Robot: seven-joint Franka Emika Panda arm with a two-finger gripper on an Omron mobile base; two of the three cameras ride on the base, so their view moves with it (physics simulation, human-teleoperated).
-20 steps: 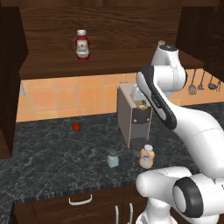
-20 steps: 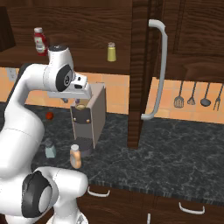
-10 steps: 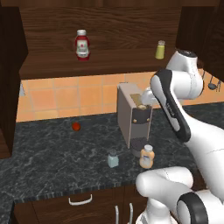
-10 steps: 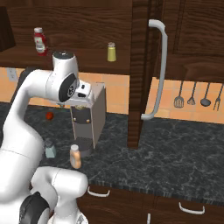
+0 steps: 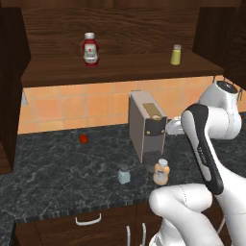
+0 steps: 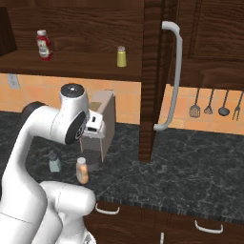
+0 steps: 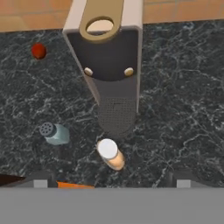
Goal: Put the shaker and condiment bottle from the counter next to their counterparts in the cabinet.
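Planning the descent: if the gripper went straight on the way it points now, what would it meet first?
Probably the condiment bottle, whose white cap sits just above the open gripper in the hand view. Depth is unclear; slightly off line, it would reach the counter beside it.

Glossy white robot arm with dark joint bands.

The arm (image 5: 211, 144) is built of smooth, rounded white shells with a soft sheen, swelling into bulbous housings at each joint. A black band curves along the seam of the upper link, running lengthwise like a stripe between the two white halves. In the right base view the arm (image 6: 52, 128) shows a round dark grey disc set flush in the side of a joint housing, and a flat dark cap with a small pale centre on top. A small white boxy block with dark marks sits beside that joint.
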